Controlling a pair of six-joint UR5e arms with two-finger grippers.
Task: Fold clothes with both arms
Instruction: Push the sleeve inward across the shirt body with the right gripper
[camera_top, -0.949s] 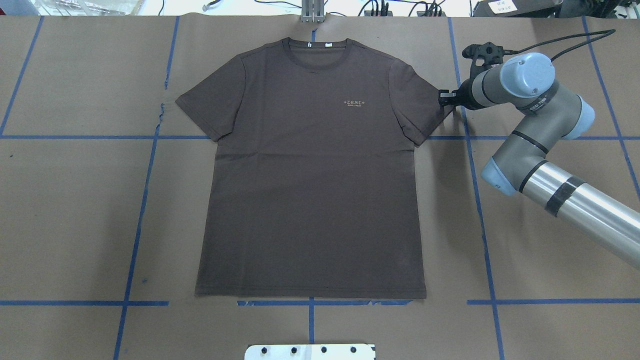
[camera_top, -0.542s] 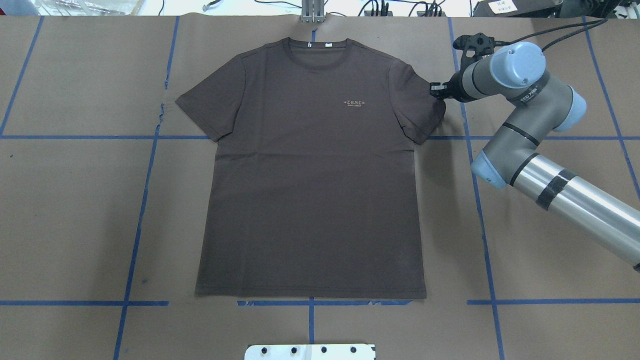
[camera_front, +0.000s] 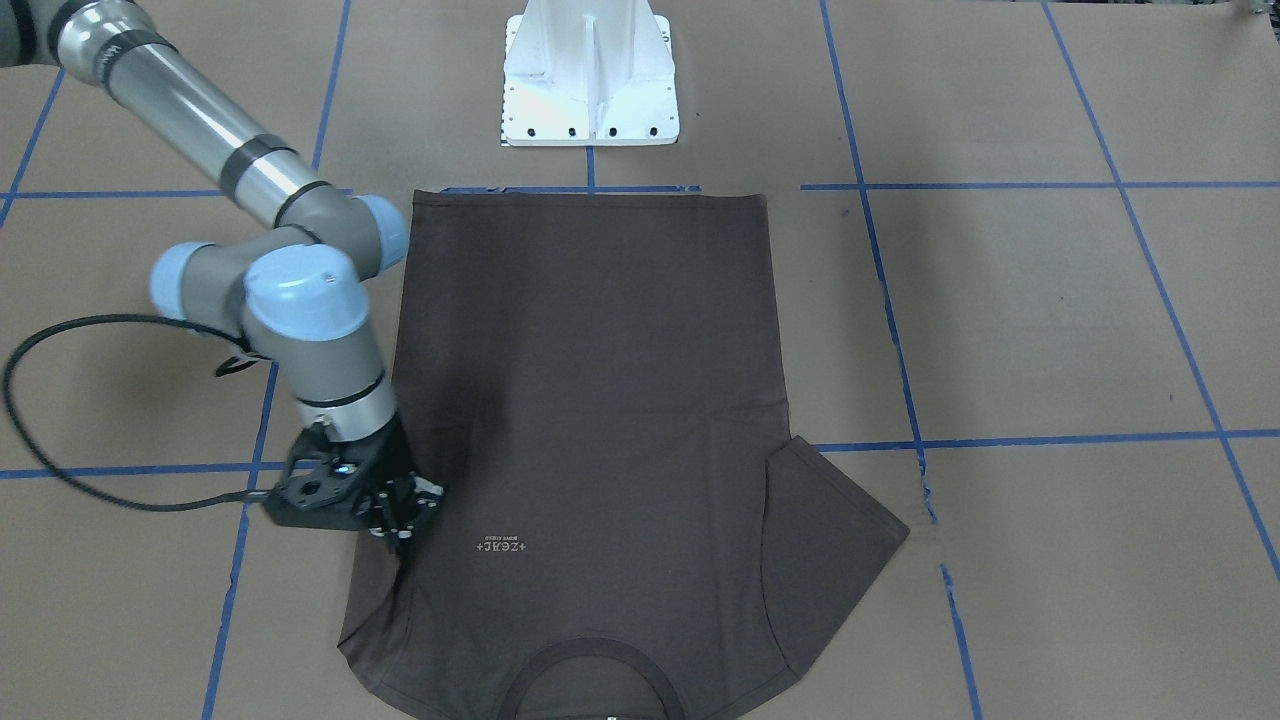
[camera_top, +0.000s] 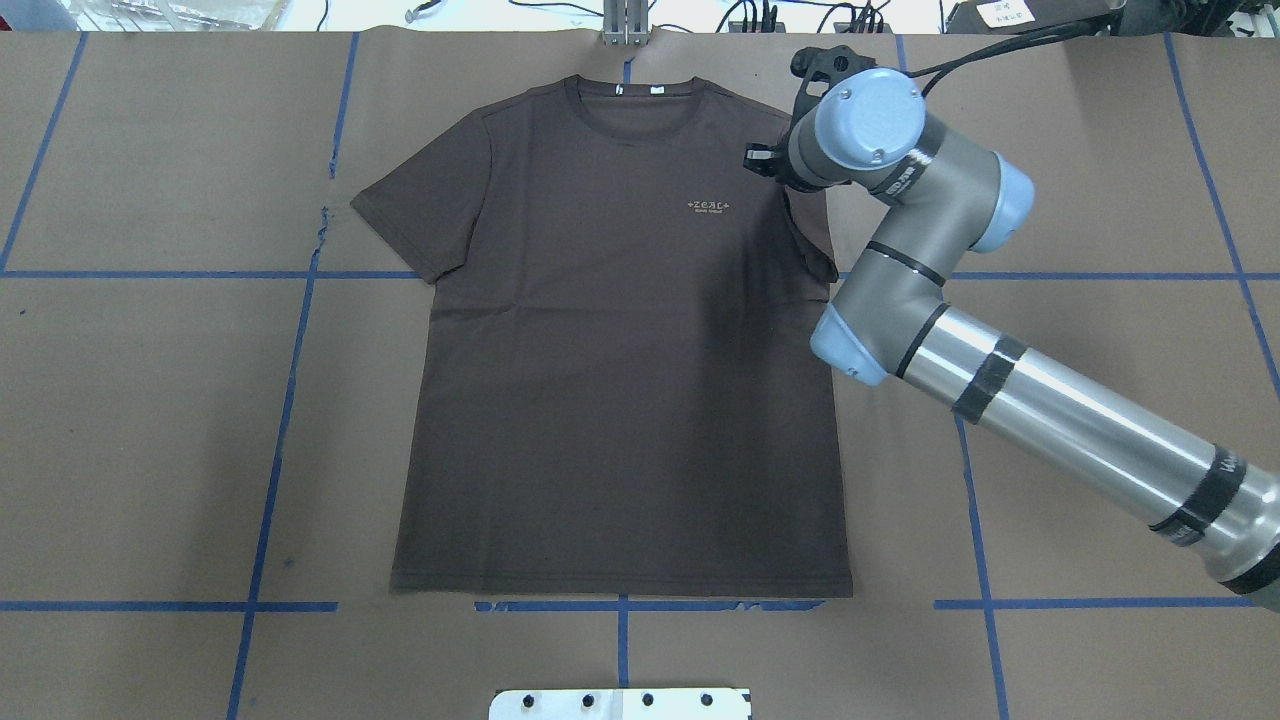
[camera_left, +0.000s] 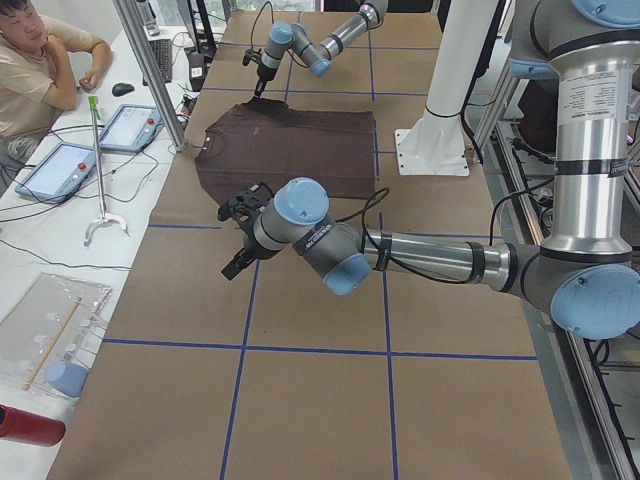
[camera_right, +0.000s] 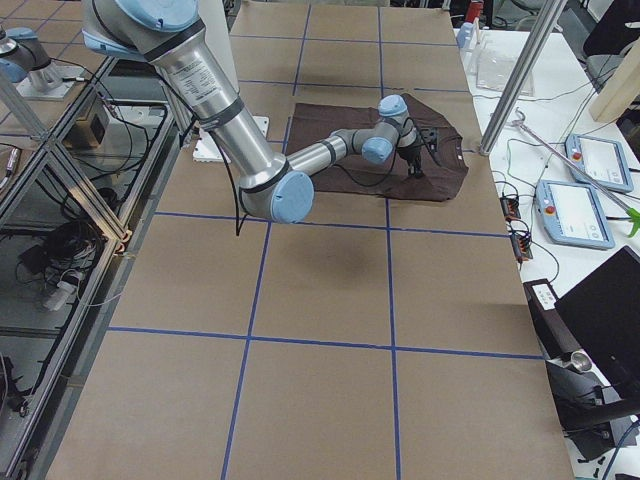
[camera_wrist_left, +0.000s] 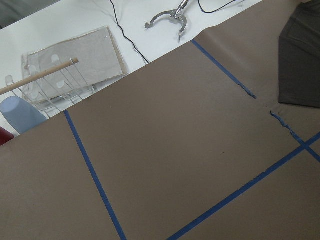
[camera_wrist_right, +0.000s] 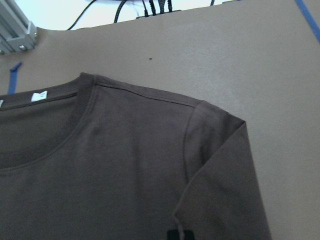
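Items listed from the robot's side of the tabletop outward.

1. White pedestal plate (camera_top: 620, 703), bolted at the near edge, on the centre line.
2. Tabletop (camera_top: 150, 420), covered in brown paper and marked into squares with blue tape lines (camera_top: 270, 470).
3. T-shirt (camera_top: 620, 380), dark grey-brown with short sleeves. It lies face up in the middle of the tabletop, with the hem nearest the plate and the collar toward the far edge. The body is flat with faint creases.
4. Right arm (camera_top: 1050, 410), a silver tube with light blue joint caps. It comes in from the robot's right and bends over the T-shirt's right shoulder.
5. Left sleeve (camera_top: 410, 215), spread flat on the paper.
6. Right sleeve (camera_top: 812, 235), drawn inward over the side of the chest, with its edge raised.
7. Pale chest logo (camera_top: 709, 205), just beside the right pincer.
8. Right pincer (camera_front: 402, 528), black, clamped on the edge of the right sleeve. In the wrist view the cloth rises in a ridge to the fingers at the bottom edge.
9. Left arm (camera_left: 430, 255), stretched over bare paper to the robot's left of the T-shirt.
10. Left pincer (camera_left: 238, 250), above the tabletop and apart from the cloth. The fingers are apart.
11. Ribbed collar with a small white neck tag (camera_top: 657, 89).
12. Black cables (camera_top: 750, 15), past the far edge.
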